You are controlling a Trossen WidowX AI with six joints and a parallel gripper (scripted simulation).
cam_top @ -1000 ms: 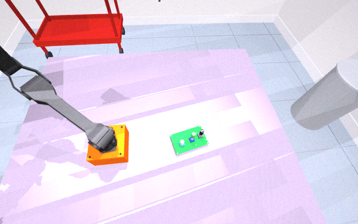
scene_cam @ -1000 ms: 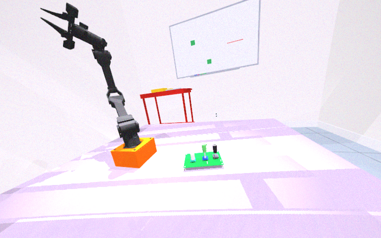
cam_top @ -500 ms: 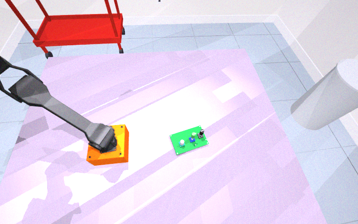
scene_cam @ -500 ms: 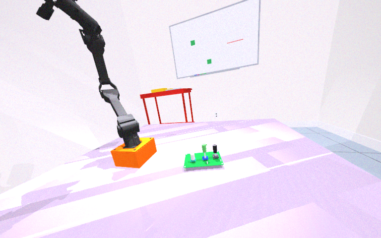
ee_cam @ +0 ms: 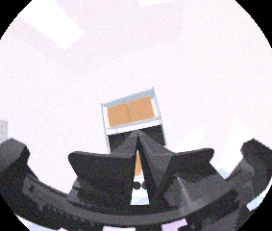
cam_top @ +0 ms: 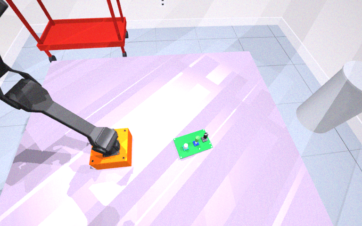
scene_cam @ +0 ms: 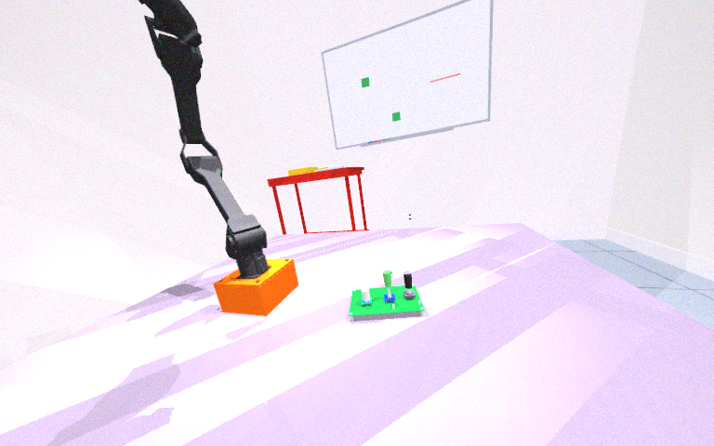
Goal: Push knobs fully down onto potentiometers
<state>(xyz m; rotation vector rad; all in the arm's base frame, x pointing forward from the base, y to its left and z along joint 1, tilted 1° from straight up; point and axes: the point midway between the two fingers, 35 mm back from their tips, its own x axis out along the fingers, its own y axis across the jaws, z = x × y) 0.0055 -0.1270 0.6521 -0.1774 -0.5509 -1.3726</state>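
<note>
The green circuit board (cam_top: 190, 153) (scene_cam: 358, 310) stands on short legs on the table, right of the arm's base. The green knob (cam_top: 197, 139) (scene_cam: 388, 278) stands high on its shaft, with shaft showing above the blue potentiometer (cam_top: 195, 143) (scene_cam: 389, 298). The black knob (cam_top: 205, 136) (scene_cam: 407, 280) also stands above its grey potentiometer (cam_top: 204, 139) (scene_cam: 409, 295). The white knob (cam_top: 185, 146) (scene_cam: 365, 296) sits low on the teal potentiometer (cam_top: 185, 149) (scene_cam: 366, 303). My gripper (ee_cam: 137, 133) is shut with nothing between its fingertips, far from the board; it is outside the top and exterior views.
The arm rises from an orange base block (cam_top: 127, 145) (scene_cam: 281, 287) on the table. A red cart (cam_top: 82, 32) (scene_cam: 316, 177) stands beyond the table, and a grey cylinder (cam_top: 328, 103) stands off its right side. The wrist view shows walls and a shelf with orange boxes (ee_cam: 141, 110).
</note>
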